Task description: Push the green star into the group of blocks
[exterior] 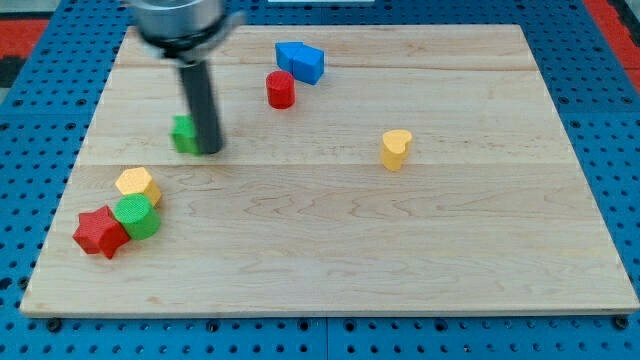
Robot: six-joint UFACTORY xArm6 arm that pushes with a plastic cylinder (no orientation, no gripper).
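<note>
The green star (pixel 184 134) lies at the board's upper left, partly hidden behind my rod. My tip (pixel 210 150) rests on the board right against the star's right side. A group of three blocks sits at the lower left: a yellow hexagon (pixel 137 185), a green cylinder (pixel 135 216) and a red star (pixel 101 232), touching each other. The group lies below and to the left of the green star.
A red cylinder (pixel 281 89) and a blue block (pixel 301 61) sit at the top centre. A yellow heart-shaped block (pixel 396 148) stands alone at the right of centre. The wooden board (pixel 400 250) lies on a blue pegboard (pixel 20 200).
</note>
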